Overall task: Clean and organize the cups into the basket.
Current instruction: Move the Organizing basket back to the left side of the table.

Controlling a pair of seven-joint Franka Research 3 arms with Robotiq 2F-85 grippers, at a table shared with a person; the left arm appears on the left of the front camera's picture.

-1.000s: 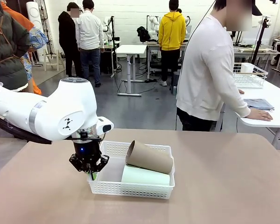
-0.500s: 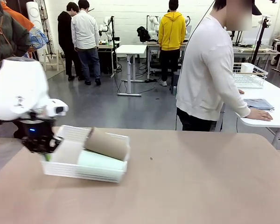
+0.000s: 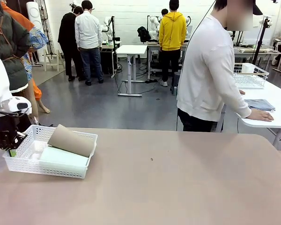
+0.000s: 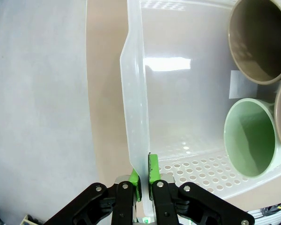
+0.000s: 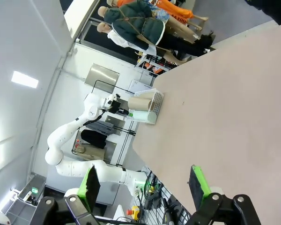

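The left tool (image 4: 141,183) is clenched on the basket (image 3: 51,169) rim at the tabletop's (image 3: 178,178) left edge, cups (image 3: 71,140) lying inside. Slide it low and level, since a tilt would probably roll them. The right tool (image 5: 143,185) hangs released.

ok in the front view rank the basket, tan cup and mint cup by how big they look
1. basket, clearly largest.
2. tan cup and mint cup: look alike in length; the tan one partly covers the mint one, so unranked.
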